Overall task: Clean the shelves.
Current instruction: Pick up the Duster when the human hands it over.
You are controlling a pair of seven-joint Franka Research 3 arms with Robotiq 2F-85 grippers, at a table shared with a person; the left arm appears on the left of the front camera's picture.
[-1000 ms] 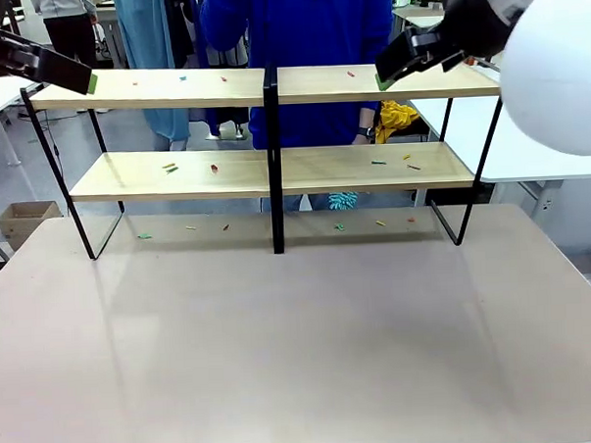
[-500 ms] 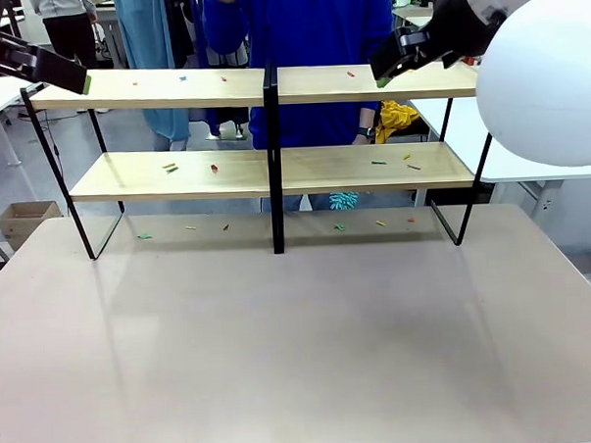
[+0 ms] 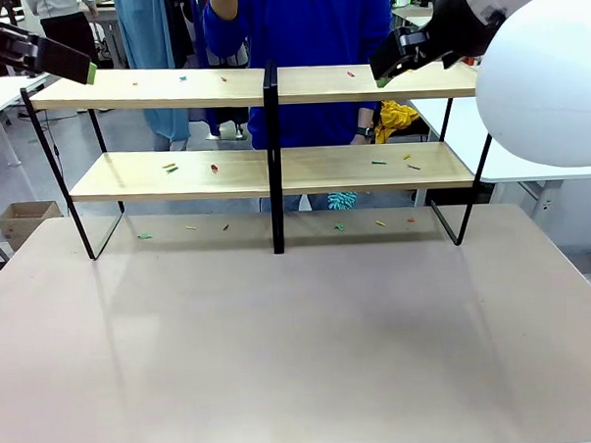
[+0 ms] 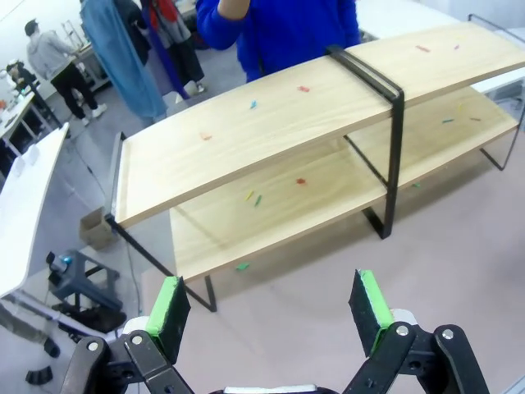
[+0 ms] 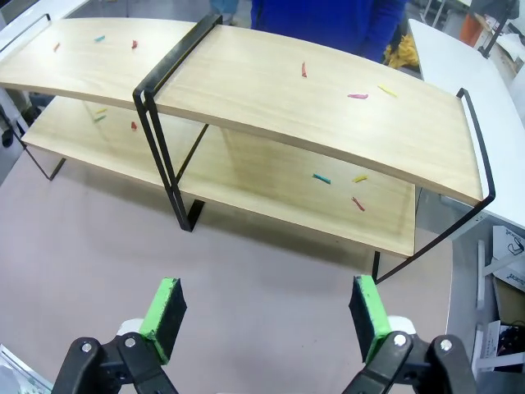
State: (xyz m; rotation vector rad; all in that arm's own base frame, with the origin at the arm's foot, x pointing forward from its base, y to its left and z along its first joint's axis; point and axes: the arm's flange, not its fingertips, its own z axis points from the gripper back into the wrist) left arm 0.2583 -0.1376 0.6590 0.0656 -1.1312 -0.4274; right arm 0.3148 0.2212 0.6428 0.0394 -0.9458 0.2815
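Note:
The shelves [image 3: 172, 88] stand across the far half of the tabletop: two tiers of light-wood boards on a thin black frame with a central post. Small coloured scraps [image 3: 170, 168] lie scattered on the boards and on the table beneath. My left gripper [image 3: 73, 66] hovers at the upper tier's left end, open and holding nothing. My right gripper [image 3: 392, 68] hangs over the right half of the upper tier, also open and holding nothing. From the left wrist, the left gripper [image 4: 275, 300] looks down on the shelves [image 4: 271, 123]. From the right wrist, the right gripper [image 5: 267, 308] faces the shelves [image 5: 328, 98].
A person in a blue top [image 3: 307, 25] stands right behind the rack. The brownish tabletop [image 3: 301, 349] stretches bare in front of it. A cardboard box [image 3: 21, 219] sits on the floor at the left, and a white table [image 3: 528, 152] stands at the right.
My left gripper has risen a little at the rack's left end. My right gripper moved only slightly over the top board, then held still.

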